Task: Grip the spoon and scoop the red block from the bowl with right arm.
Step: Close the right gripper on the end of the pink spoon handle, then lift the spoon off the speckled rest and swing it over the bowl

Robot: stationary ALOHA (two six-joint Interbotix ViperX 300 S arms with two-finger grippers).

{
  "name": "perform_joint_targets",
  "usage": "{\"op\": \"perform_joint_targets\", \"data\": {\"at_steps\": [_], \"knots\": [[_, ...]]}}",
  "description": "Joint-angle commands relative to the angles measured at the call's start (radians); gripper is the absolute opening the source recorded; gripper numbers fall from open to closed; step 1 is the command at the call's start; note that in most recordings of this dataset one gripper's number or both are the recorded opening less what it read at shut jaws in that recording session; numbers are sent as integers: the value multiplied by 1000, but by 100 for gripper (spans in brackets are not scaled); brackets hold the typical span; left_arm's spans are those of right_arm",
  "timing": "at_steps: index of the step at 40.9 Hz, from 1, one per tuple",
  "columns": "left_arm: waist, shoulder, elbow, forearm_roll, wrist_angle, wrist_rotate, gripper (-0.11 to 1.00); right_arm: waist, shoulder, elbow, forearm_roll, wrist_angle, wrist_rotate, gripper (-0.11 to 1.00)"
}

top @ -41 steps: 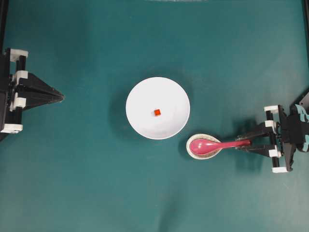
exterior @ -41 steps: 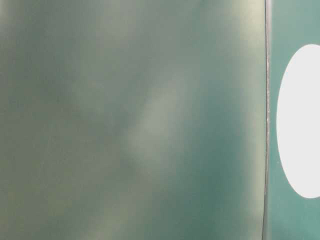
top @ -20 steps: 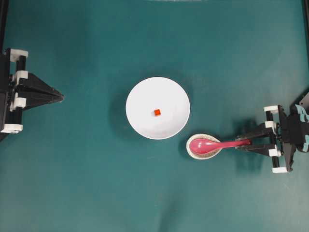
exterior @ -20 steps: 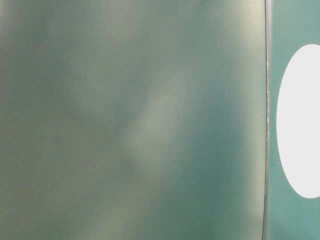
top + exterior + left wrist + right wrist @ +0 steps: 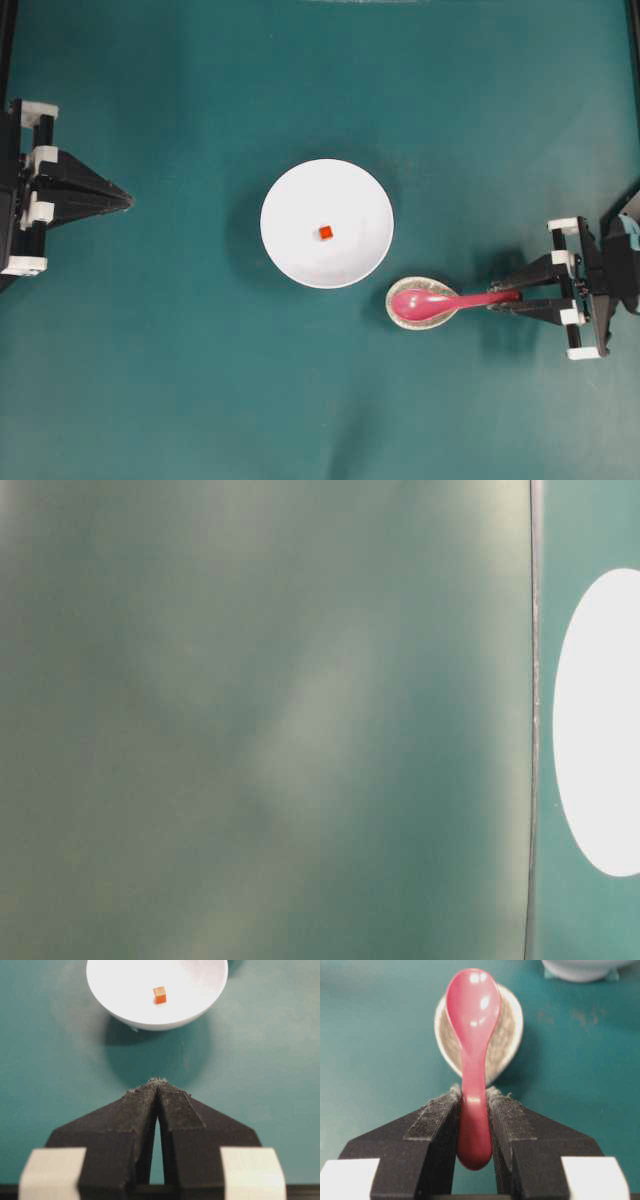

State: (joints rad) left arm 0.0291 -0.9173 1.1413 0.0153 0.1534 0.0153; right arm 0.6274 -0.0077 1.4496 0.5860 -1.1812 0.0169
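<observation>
The pink-red spoon (image 5: 432,300) lies with its scoop on a small speckled spoon rest (image 5: 402,315) and its handle pointing right. My right gripper (image 5: 497,298) is shut on the spoon's handle; in the right wrist view both pads press the handle of the spoon (image 5: 472,1015) at my right gripper (image 5: 473,1094). The tiny red block (image 5: 325,232) sits in the middle of the white bowl (image 5: 300,255), up and left of the spoon. My left gripper (image 5: 128,201) is shut and empty at the far left, pointing at the bowl (image 5: 125,1005) and the block (image 5: 159,995).
The speckled rest (image 5: 504,1042) stands just below and right of the bowl, almost touching its rim. The teal table (image 5: 200,380) spreads all around. The table-level view is a blur with a white oval (image 5: 600,720) at the right edge.
The right gripper's jaws have closed onto the spoon's handle and the gripper has shifted slightly. The spoon's scoop has tilted a little on the rest. The left arm has not moved.
</observation>
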Motion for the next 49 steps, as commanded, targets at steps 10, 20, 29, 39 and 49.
{"op": "perform_joint_targets", "data": {"at_steps": [10,20,29,39,49], "knots": [[2,14,-20,3,-6,0,-1,-14,-232,-23,3,167,-100,25],[2,14,-20,3,-5,0,-1,-87,-422,-60,3,390,-196,25],[6,14,-18,3,-6,0,-1,-213,-584,-101,3,600,-290,25],[8,15,-20,3,-6,-2,-1,-405,-752,-186,-2,919,-394,25],[15,15,-20,3,-6,-2,-1,-598,-828,-308,-5,1220,-437,25]]}}
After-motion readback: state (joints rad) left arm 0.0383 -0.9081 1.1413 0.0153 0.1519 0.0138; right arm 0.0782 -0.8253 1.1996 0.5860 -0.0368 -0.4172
